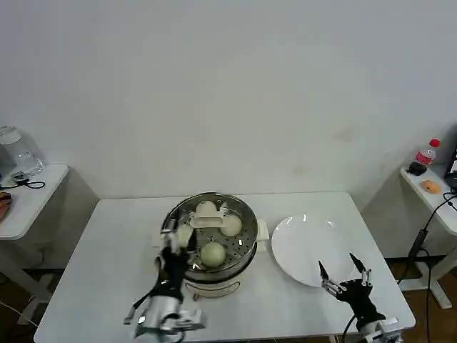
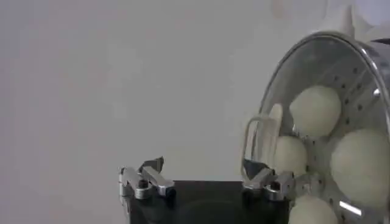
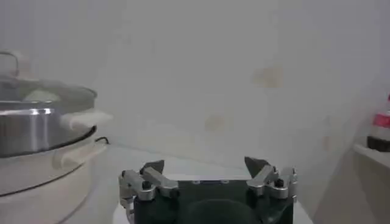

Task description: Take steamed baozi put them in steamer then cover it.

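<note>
Glass cover [image 1: 208, 223] on steamer [image 1: 214, 275], baozi [image 1: 213, 253] inside, left end effector [image 1: 173, 246] alongside.

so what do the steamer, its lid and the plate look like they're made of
Steamer: shiny metal, likely stainless steel, given its mirror-like wall and perforated tray, on a matte cream base that looks plastic.
Cover: clear, probably glass, since the baozi show through it; metal rim, cream handle.
Plate: glossy white, ceramic or melamine; cannot tell which.
</note>
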Controlling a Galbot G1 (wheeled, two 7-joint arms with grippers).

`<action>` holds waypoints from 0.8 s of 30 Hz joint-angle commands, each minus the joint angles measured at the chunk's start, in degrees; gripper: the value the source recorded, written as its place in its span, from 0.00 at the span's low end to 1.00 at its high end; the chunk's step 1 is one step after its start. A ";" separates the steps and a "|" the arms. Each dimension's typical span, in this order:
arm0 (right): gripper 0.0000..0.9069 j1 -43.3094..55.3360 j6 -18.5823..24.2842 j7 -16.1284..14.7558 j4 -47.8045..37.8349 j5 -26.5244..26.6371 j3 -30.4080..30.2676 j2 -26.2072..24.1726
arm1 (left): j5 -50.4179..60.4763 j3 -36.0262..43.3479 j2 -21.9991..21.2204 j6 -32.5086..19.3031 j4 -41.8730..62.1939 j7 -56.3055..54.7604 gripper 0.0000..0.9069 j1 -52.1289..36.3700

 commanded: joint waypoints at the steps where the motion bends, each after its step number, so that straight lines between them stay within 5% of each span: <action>1: 1.00 -3.05 -1.06 1.35 1.74 1.49 -2.49 -3.27 | -81.62 -21.29 4.23 -14.48 -1.63 -17.83 1.00 14.71; 12: 1.00 -8.77 -4.11 4.55 6.05 7.97 -5.31 -7.26 | -80.71 -21.00 2.70 -14.52 -0.75 -17.58 1.00 26.14; 24: 1.00 -8.67 -4.87 5.64 6.26 7.55 -7.37 -6.72 | -78.64 -20.34 2.45 -16.11 0.45 -15.29 1.00 27.47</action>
